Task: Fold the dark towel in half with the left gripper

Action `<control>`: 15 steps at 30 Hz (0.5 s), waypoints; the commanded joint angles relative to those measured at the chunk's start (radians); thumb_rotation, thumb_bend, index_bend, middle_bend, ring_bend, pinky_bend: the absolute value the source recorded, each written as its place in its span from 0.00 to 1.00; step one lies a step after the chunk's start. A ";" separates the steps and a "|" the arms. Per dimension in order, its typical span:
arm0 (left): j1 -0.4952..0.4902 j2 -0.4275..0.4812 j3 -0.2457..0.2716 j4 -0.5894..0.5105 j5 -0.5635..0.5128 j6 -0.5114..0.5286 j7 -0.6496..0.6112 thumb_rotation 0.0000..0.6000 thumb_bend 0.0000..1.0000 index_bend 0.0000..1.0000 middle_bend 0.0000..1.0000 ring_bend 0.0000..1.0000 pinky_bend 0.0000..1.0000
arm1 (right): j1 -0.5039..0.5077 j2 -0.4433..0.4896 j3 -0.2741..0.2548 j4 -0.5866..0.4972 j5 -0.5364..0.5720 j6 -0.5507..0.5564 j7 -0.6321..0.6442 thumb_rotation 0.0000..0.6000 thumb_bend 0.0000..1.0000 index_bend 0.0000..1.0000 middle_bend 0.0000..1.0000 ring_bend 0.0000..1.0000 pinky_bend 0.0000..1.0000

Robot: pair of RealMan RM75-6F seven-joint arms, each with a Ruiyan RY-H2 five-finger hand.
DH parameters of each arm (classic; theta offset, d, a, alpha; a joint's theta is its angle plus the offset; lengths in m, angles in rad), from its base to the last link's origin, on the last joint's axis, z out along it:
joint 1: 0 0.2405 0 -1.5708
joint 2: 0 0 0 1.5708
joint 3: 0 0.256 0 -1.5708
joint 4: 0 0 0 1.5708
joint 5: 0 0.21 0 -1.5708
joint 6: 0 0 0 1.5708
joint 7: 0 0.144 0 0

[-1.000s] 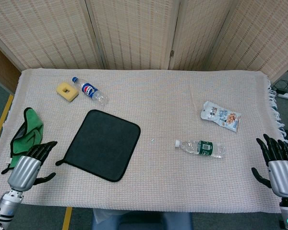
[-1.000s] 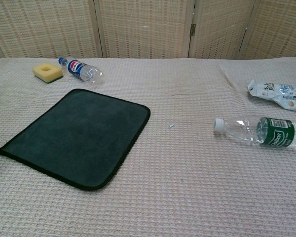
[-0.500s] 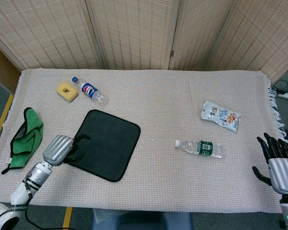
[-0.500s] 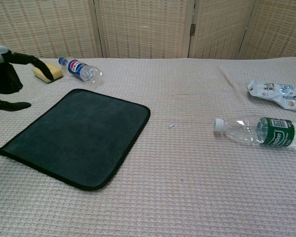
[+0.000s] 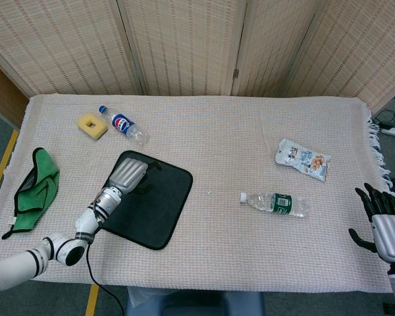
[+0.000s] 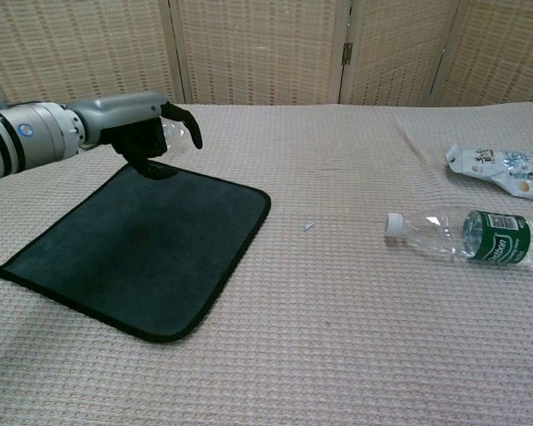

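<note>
The dark towel (image 5: 159,205) lies flat and unfolded on the left half of the table, black-edged, with a small loop at its near left corner. In the chest view the towel (image 6: 142,248) spreads out toward the front left. My left hand (image 5: 129,176) hovers over the towel's far left corner, fingers apart and curved downward, holding nothing. From the chest view, the left hand (image 6: 147,133) reaches in from the left, its thumb tip close to the towel's far edge. My right hand (image 5: 384,225) hovers with fingers spread over the table's near right corner.
A yellow sponge (image 5: 92,125) and a blue-label bottle (image 5: 123,125) lie beyond the towel. A green cloth (image 5: 36,187) sits at the left edge. A green-label bottle (image 5: 276,203) (image 6: 471,235) and a snack bag (image 5: 303,159) (image 6: 502,169) lie to the right.
My left hand has swept from the near left table edge rightward and forward, now over the towel's far left corner. The towel and right hand have not moved.
</note>
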 commanded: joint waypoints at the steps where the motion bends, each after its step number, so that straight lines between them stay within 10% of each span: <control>1: -0.060 -0.077 -0.004 0.123 -0.008 -0.043 -0.038 1.00 0.41 0.38 1.00 1.00 1.00 | -0.005 0.009 0.000 0.008 0.012 -0.004 0.019 1.00 0.35 0.00 0.00 0.00 0.00; 15: -0.186 -0.267 0.015 0.538 -0.012 -0.205 -0.193 1.00 0.41 0.38 1.00 1.00 1.00 | -0.005 0.012 0.007 0.054 0.067 -0.050 0.080 1.00 0.35 0.00 0.00 0.00 0.00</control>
